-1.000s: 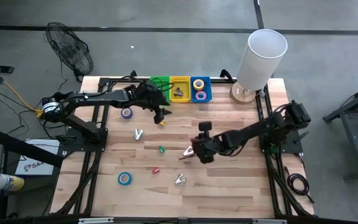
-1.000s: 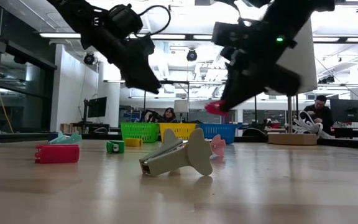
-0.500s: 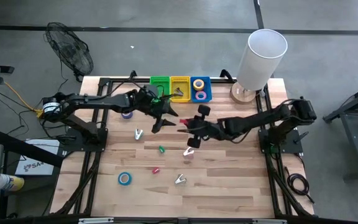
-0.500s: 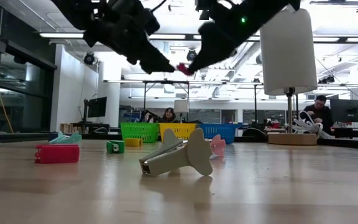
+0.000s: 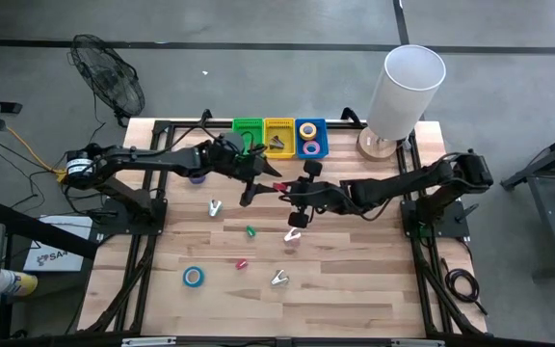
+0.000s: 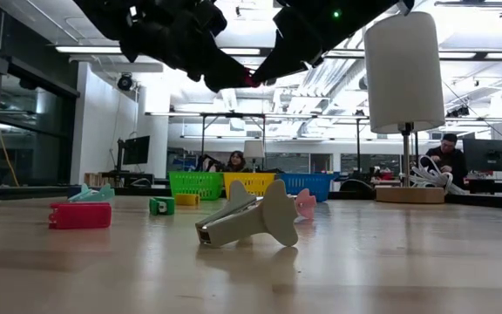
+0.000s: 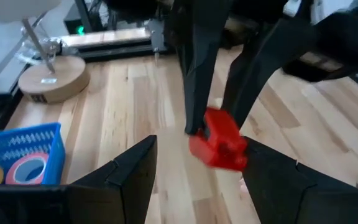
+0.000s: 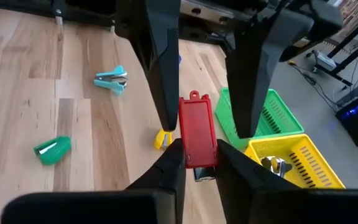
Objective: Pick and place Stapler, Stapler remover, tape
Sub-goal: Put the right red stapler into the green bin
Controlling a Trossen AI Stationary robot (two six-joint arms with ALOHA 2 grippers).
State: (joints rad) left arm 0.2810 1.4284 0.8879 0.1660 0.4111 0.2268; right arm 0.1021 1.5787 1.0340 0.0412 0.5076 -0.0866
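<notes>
High view: the right gripper (image 5: pixel 284 187) reaches toward the middle of the desk (image 5: pixel 374 289) and meets the left gripper (image 5: pixel 261 183) coming from nine o'clock; both hang in the air below the row of bins. The green bin (image 5: pixel 248 129), yellow bin (image 5: pixel 279 136) and blue bin (image 5: pixel 310 138) sit at twelve o'clock.

Low view: the two arms cross overhead, a red speck between their tips; a grey staple remover (image 6: pixel 249 215) lies on the wood in front.

Left wrist view: the left fingers (image 7: pixel 129 177) stand wide apart, holding nothing, with the red stapler (image 7: pixel 220 140) hanging just ahead between them.

Right wrist view: the right fingers (image 8: pixel 168 171) are pinched on the red stapler's near end, its far end pointing between the other arm's open fingers, the green bin at two o'clock.

This looks like a handover. To do it well, I would ease the left fingers around the stapler's free end, square to its long sides, and close firmly before the right fingers let go; releasing early risks a drop.
</notes>
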